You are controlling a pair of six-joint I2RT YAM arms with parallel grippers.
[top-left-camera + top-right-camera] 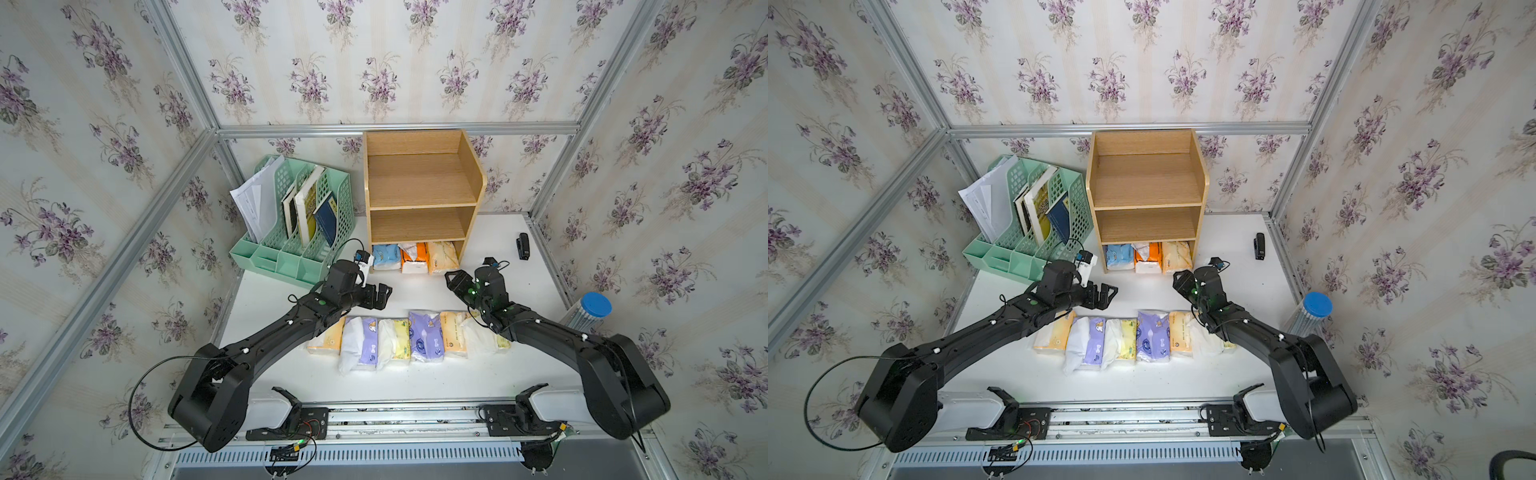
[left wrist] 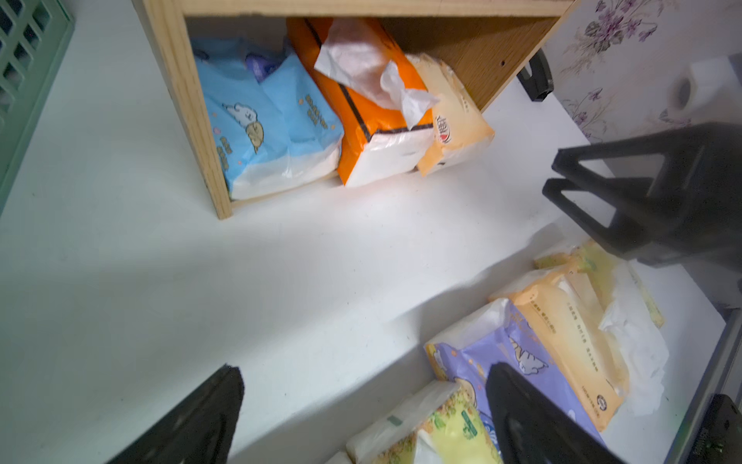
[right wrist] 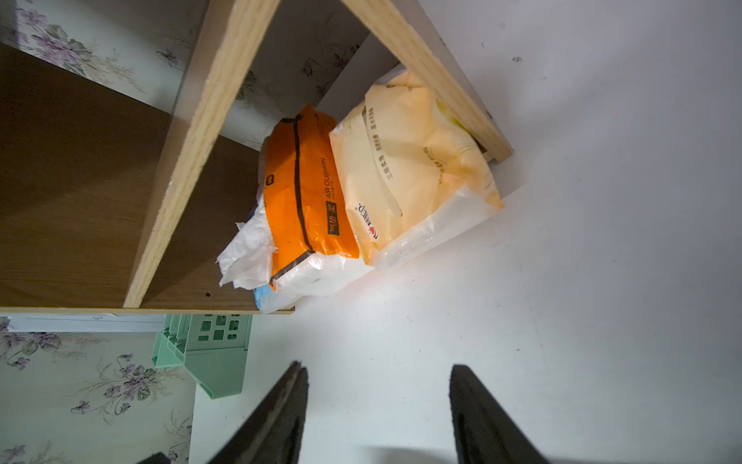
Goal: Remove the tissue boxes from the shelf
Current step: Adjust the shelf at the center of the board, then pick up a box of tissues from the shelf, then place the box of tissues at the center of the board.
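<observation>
- The step in hand is clearing the bottom tier of the light-brown wooden three-tier shelf (image 1: 419,183). Its two upper tiers are bare, so I judge the task about two-thirds done.
- Three packs remain in that tier, side by side, with their ends poking out of the front. They are a soft light-blue plastic-wrapped tissue pack (image 2: 273,120), an orange plastic-wrapped tissue pack (image 3: 309,193) with white tissue spilling out, and a pale-yellow plastic-wrapped tissue pack (image 3: 413,168).
- The right gripper (image 1: 453,279) hovers over the white tabletop (image 1: 419,295) with its jaws parted and nothing between them. The orange and pale-yellow packs lie straight ahead of it, near.
- The left gripper (image 1: 379,296) is spread fully wide and empty. The light-blue pack lies ahead of it, near.
- Behind both grippers, a row of six soft tissue packs (image 1: 409,340) in yellow, purple and pale green-yellow lies on the tabletop, already out of the shelf.
- The next move, as I judge it, is for the right gripper to go forward and low, straddle the protruding end of the pale-yellow pack, clamp it and draw it back.
- That pack seems to press against the shelf's side panel, though the angle is too oblique to be sure. If it does, the outer finger has little room, and the slack wrapper may slip.
</observation>
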